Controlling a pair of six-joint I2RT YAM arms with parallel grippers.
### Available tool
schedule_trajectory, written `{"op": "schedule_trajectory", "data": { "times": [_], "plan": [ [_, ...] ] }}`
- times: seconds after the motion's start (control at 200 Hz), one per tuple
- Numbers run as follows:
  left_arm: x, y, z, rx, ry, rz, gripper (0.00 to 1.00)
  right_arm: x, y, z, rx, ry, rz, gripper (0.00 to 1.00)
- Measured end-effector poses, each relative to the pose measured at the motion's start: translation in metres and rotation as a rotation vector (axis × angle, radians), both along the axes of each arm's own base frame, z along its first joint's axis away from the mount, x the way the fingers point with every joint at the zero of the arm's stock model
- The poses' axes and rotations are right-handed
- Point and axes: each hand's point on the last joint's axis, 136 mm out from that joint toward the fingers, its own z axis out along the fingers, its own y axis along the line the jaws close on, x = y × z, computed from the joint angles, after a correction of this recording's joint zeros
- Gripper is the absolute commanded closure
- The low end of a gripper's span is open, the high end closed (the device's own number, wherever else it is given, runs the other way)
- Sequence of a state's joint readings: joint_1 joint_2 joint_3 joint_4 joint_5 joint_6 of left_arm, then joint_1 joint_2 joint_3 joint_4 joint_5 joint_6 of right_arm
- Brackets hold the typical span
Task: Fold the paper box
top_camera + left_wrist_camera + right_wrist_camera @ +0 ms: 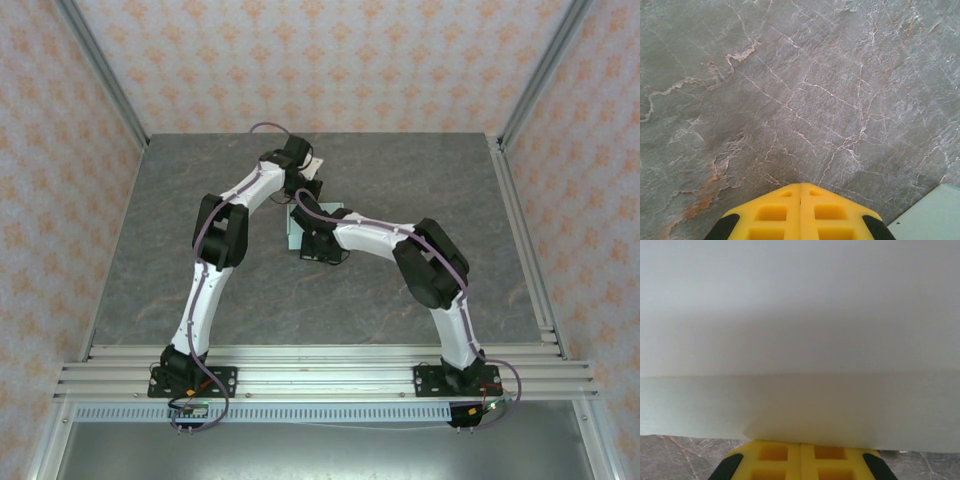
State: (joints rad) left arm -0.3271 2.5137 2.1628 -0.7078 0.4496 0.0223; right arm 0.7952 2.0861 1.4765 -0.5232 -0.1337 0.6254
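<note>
The paper box (292,233) is pale mint-green card lying mid-table, mostly hidden under both wrists. In the right wrist view its broad pale panel (800,340) stands close in front, with a fold line across it. Its lower edge lies over the tips of my right gripper (800,444), whose yellow fingers are pressed together against the card. My left gripper (800,186) is shut with nothing in it, hanging over bare table just beyond the box. A corner of the card (935,215) shows at its lower right. From above, the left gripper (311,187) and right gripper (302,208) nearly meet.
The grey marbled tabletop (420,190) spreads around the box on all sides. Patterned walls and metal posts (100,70) enclose the table. An aluminium rail (320,375) carries both arm bases at the near edge.
</note>
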Motion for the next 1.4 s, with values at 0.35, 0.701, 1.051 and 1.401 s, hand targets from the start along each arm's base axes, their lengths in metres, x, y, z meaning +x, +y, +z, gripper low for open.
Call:
{"op": "schedule_trajectory", "data": {
  "times": [0.35, 0.701, 1.051, 1.401],
  "plan": [
    [0.002, 0.003, 0.000, -0.010, 0.006, 0.028, 0.98, -0.002, -0.001, 0.001, 0.033, -0.027, -0.015, 0.97],
    [0.001, 0.006, 0.002, -0.009, 0.030, 0.032, 0.98, -0.007, -0.004, 0.001, 0.073, -0.067, -0.010, 0.94],
    [0.000, 0.007, 0.002, -0.012, 0.037, 0.038, 0.98, -0.047, -0.018, 0.007, 0.052, -0.044, 0.024, 0.95],
    [-0.001, 0.008, 0.002, -0.009, 0.046, 0.040, 0.98, -0.022, -0.012, 0.041, 0.176, -0.156, -0.041, 0.97]
  ]
}}
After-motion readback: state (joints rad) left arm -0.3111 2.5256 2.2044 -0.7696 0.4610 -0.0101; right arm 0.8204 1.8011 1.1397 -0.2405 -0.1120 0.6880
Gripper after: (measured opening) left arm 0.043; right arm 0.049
